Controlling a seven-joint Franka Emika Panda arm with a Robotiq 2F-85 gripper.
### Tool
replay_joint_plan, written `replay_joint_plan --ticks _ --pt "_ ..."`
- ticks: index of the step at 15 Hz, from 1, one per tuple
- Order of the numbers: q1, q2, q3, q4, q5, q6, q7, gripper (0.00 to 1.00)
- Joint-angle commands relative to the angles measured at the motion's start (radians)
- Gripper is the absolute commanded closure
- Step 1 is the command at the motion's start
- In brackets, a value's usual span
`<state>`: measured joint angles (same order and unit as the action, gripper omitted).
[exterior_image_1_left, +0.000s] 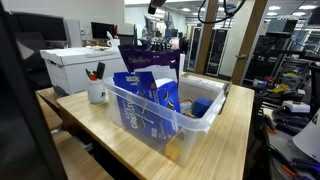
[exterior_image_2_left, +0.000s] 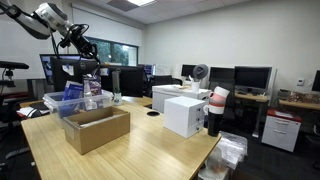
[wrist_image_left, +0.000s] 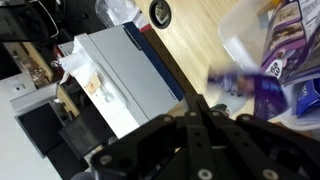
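My gripper (wrist_image_left: 203, 103) has its two dark fingers pressed together in the wrist view. A blurred purple snack bag (wrist_image_left: 250, 88) lies just beyond the fingertips; I cannot tell whether it touches them. Below is a clear plastic bin (wrist_image_left: 236, 38) with several blue and purple snack bags (wrist_image_left: 283, 45). In an exterior view the gripper (exterior_image_2_left: 89, 48) hangs high above the bin (exterior_image_2_left: 72, 104). The bin (exterior_image_1_left: 150, 122) with its bags (exterior_image_1_left: 150, 92) stands near the edge of the wooden table (exterior_image_1_left: 230, 135).
A white box (exterior_image_1_left: 75, 65) and a white mug with pens (exterior_image_1_left: 97, 92) stand beside the bin. An open cardboard box (exterior_image_2_left: 97, 128) and a white box (exterior_image_2_left: 183, 115) sit on the table. The white box (wrist_image_left: 120, 75) fills the left of the wrist view.
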<state>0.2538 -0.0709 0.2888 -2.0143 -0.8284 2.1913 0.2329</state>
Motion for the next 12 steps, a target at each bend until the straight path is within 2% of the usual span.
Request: replay_joint_plan --ticks 1,4,5,6,7,9,12 --pt "-0.004 0.007 -0.003 0.033 -0.015 -0.010 0.028 0.95" --pt "-0.004 0.014 -0.012 0.058 0.035 -0.022 -0.010 0.95" --pt "-0.001 0.019 -0.018 0.061 0.094 -0.022 -0.044 0.95" --pt "0.000 0.025 -0.027 0.062 0.196 -0.003 -0.102 0.70" --pt "-0.001 0.027 -0.031 0.061 0.258 0.010 -0.132 0.69" --pt "-0.004 0.029 -0.039 0.060 0.398 0.026 -0.215 0.60" --pt "-0.003 0.032 -0.049 0.065 0.621 0.011 -0.349 0.42"
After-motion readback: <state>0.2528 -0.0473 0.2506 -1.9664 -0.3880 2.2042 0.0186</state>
